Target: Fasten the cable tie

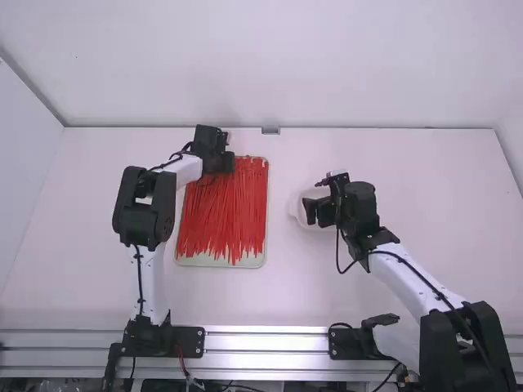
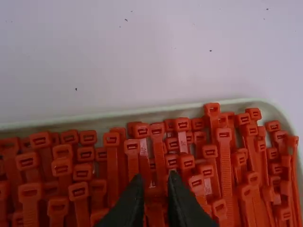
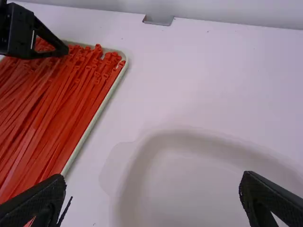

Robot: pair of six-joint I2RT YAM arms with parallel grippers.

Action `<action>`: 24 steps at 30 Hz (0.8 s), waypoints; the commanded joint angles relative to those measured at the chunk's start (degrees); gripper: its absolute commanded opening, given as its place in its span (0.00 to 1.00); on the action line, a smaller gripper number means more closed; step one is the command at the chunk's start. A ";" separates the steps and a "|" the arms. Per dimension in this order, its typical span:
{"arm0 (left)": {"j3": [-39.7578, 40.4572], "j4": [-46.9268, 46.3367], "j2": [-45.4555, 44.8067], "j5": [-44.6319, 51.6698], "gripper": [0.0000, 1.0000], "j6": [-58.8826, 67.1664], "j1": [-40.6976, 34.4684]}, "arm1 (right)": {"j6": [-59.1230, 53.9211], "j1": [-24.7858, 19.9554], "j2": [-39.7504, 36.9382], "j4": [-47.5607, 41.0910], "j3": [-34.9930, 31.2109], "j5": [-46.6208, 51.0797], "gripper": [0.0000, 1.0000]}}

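A heap of red cable ties (image 1: 225,212) (image 2: 85,156) (image 3: 42,109) lies on a pale green tray (image 1: 221,263) (image 2: 142,113) (image 3: 94,125) left of the table's middle. My left gripper (image 1: 222,167) (image 2: 155,182) (image 3: 61,51) is down in the heap at the tray's far end. Its fingers are nearly closed, with one tie's strap between them. My right gripper (image 1: 315,208) (image 3: 151,182) hangs open and holds nothing, just above a shallow white bowl (image 1: 292,211) (image 3: 189,135) to the right of the tray.
A small grey bracket (image 1: 270,129) (image 3: 158,20) sits at the table's far edge against the white back wall. Bare white table lies around the tray and bowl. A metal rail (image 1: 261,339) runs along the front.
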 commanded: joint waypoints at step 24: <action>11.50 -8.20 -0.87 1.03 0.02 -2.10 0.90 | 0.04 0.00 0.44 0.09 1.70 -0.13 0.98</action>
